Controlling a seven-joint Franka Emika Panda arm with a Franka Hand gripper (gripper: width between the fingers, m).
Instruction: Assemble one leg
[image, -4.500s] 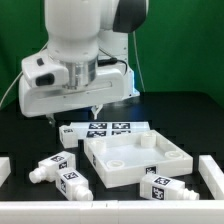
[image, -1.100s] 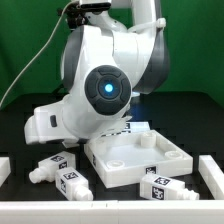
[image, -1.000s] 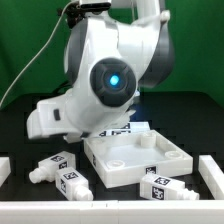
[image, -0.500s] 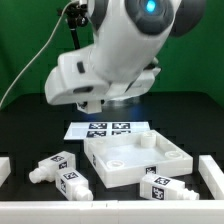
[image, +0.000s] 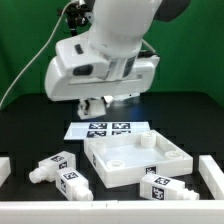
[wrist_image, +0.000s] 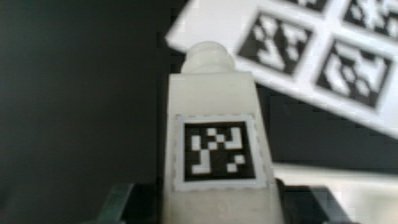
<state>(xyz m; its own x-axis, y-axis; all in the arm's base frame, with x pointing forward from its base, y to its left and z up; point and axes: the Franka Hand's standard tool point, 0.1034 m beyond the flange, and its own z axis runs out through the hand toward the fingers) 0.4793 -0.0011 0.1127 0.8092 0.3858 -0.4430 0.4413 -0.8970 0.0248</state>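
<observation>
The arm hangs above the black surface (image: 180, 112) with its hand (image: 96, 103) raised well clear of it. The hand is clamped on the leg (image: 91, 106), which the exterior view shows only as a small white piece under the wrist housing.

The wrist view gives the grip plainly. The leg (wrist_image: 215, 130) runs lengthwise away from the hand (wrist_image: 214, 200), and dark fingers (wrist_image: 125, 203) press against its two sides near the closer end. One black-and-white tag on the leg faces the camera. The far end narrows to a rounded tip. Beyond that tip, lower down and out of focus, lies the marker board (wrist_image: 311, 45) with its rows of tags, against the dark surface (wrist_image: 71, 90).

In the exterior view the marker board (image: 108, 128) lies flat on the surface below the hand. Just in front of it sits the large white square block (image: 120, 172), with raised walls and holes near its corners. Three loose posts rest on the surface. Two lie close together toward the exterior view's left of the block (image: 55, 165) (image: 72, 184), and one lies at the block's front corner on the exterior view's right (image: 160, 189). A green backdrop (image: 190, 50) stands behind the scene.
</observation>
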